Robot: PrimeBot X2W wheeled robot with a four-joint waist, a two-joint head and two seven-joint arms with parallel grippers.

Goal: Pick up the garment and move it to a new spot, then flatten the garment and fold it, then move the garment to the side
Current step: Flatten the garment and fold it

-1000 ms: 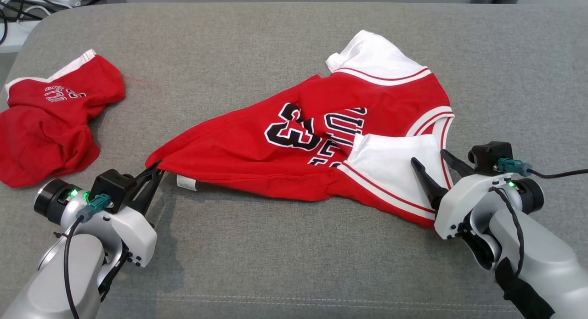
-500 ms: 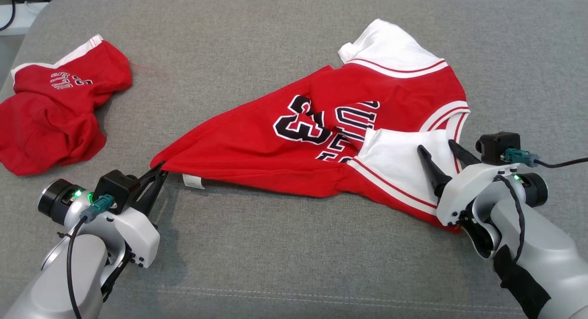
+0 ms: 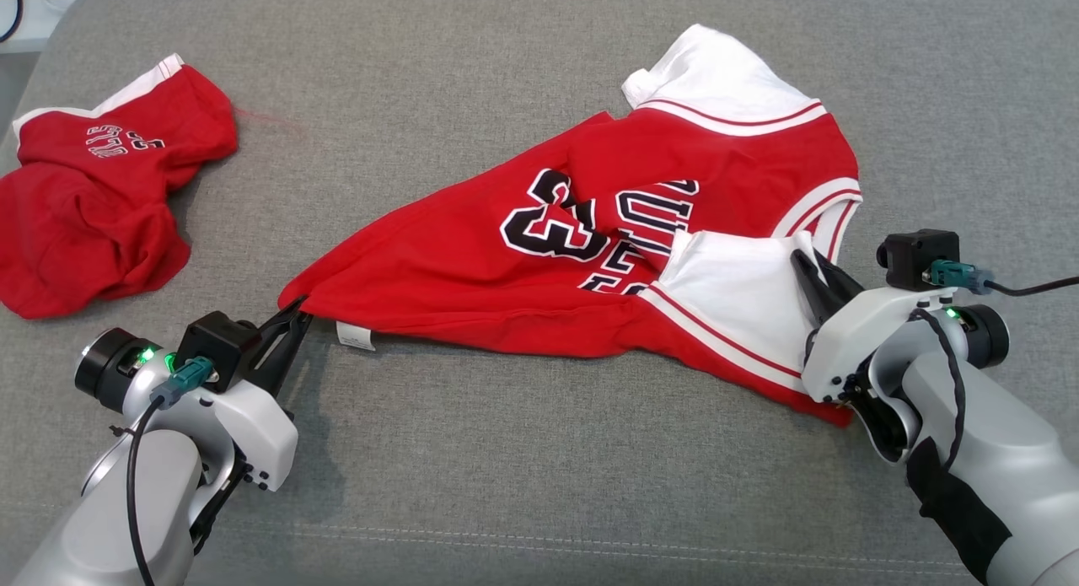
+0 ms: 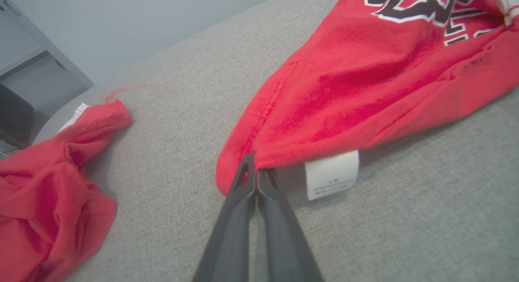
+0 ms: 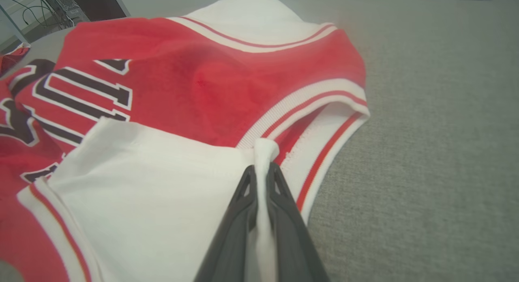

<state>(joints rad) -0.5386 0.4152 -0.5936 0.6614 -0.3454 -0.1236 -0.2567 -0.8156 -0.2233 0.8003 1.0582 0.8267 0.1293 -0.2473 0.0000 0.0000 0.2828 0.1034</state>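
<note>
The red number 33 basketball jersey lies rumpled across the middle of the grey padded surface, with its white care label poking out under the hem. My left hand is clenched on the jersey's pointed hem corner just beside that label, and my right hand is clamped on a fold of the white sleeve next to the striped neckline. A second red garment sits crumpled well apart at the far left.

Silver-grey forearms, white wrists, black tapered fingers, green lights, cables.
</note>
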